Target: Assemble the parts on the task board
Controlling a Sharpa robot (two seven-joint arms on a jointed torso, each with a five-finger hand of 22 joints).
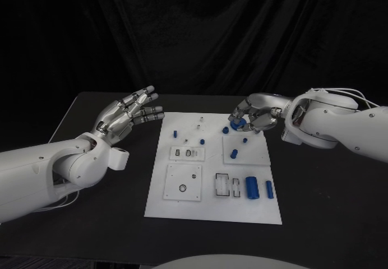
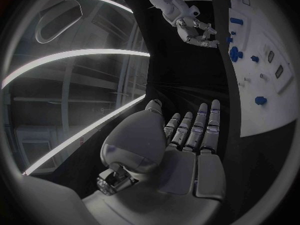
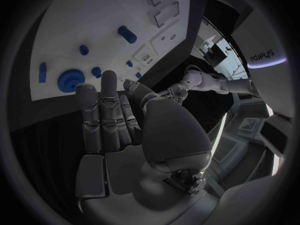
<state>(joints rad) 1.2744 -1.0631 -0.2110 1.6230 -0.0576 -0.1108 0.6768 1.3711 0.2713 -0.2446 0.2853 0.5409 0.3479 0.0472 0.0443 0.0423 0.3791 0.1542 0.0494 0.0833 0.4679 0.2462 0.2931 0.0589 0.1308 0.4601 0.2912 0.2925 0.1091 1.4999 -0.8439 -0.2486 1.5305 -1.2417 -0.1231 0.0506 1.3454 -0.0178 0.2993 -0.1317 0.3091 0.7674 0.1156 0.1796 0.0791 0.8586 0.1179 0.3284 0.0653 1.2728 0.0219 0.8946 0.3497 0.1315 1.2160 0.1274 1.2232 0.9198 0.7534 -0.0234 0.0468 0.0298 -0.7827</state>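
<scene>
While the right hand (image 1: 252,119) hangs over the far right corner of the task board (image 1: 162,196), its fingers are curled near a round blue part (image 1: 235,126); whether they touch or pinch it I cannot tell, though the right wrist view suggests a gap. The left hand (image 1: 129,115) is raised beside the board's left edge, fingers spread and holding nothing. Two blue cylinders (image 1: 252,187) lie loose near the board's front right, and small blue pegs (image 1: 234,152) stand or lie further back. Several recesses look unfilled, so I judge most of the assembly remains.
</scene>
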